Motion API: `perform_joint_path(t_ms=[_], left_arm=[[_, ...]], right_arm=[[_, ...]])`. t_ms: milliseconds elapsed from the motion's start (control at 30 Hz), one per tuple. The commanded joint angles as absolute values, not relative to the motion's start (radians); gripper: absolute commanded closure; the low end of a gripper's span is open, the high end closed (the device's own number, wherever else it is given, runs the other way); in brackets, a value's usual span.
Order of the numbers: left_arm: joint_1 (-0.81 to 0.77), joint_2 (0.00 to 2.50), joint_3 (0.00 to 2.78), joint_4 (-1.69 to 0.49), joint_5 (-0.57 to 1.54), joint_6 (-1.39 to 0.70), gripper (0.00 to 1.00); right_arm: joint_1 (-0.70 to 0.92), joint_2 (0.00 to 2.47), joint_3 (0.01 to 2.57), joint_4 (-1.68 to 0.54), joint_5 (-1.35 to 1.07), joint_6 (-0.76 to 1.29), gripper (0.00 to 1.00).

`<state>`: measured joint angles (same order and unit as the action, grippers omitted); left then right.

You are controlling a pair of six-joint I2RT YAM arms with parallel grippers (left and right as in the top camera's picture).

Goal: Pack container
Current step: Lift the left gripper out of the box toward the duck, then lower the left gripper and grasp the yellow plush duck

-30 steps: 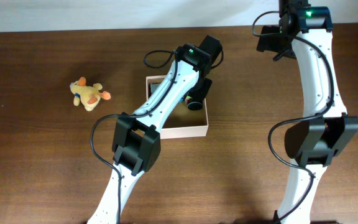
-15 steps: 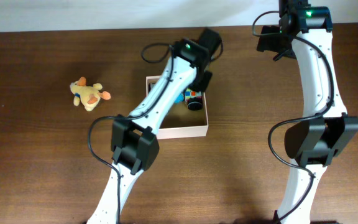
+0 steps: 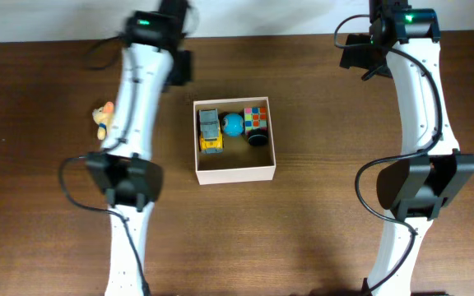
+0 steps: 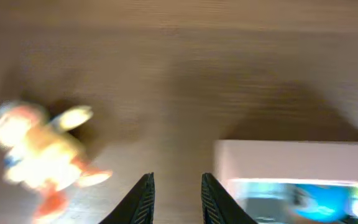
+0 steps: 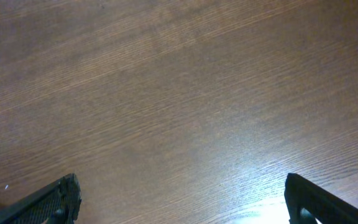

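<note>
The container [image 3: 235, 173], a white-walled box with a tan inside, stands mid-table. In it lie a yellow and grey toy truck [image 3: 211, 131], a blue ball [image 3: 234, 124], a many-coloured cube [image 3: 257, 119] and a black round piece [image 3: 257, 138]. A yellow plush duck [image 3: 103, 119] lies left of the box, half hidden by my left arm. My left gripper [image 3: 179, 70] hangs behind the box's left corner, its jaws narrowly open and holding nothing. The blurred left wrist view shows the duck [image 4: 39, 149] to the left and the container wall [image 4: 291, 158] to the right of the left gripper [image 4: 178, 193]. My right gripper [image 5: 182, 199] is wide open over bare wood.
The right arm [image 3: 418, 99] reaches along the right side to the back edge, its gripper [image 3: 360, 53] at the far right rear. The brown wooden table [image 3: 48, 222] ends at a pale wall behind.
My left arm has swung out of the container, up and to the left rear, uncovering the toys inside. The right arm has not moved.
</note>
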<state>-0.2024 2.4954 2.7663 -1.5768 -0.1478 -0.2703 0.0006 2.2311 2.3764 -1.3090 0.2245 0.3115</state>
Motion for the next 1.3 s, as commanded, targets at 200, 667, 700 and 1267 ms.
perform_joint_path(t_ms=[200, 667, 700, 1267], left_arm=[[0.010, 2.487, 2.723, -1.683, -0.202, -0.469, 0.67], [0.071, 2.488, 2.405, -1.541, -0.188, -0.501, 0.60], [0.071, 2.488, 2.388, -1.533, -0.187, -0.501, 0.60], [0.070, 2.488, 2.288, -1.469, -0.187, -0.500, 0.98]], right_arm=[[-0.001, 2.234, 2.372, -1.309, 0.241, 0.316, 0.01], [-0.001, 2.234, 2.372, -1.309, 0.241, 0.316, 0.01], [-0.001, 2.234, 2.372, -1.309, 0.241, 0.316, 0.01], [-0.001, 2.234, 2.372, -1.309, 0.241, 0.316, 0.01]])
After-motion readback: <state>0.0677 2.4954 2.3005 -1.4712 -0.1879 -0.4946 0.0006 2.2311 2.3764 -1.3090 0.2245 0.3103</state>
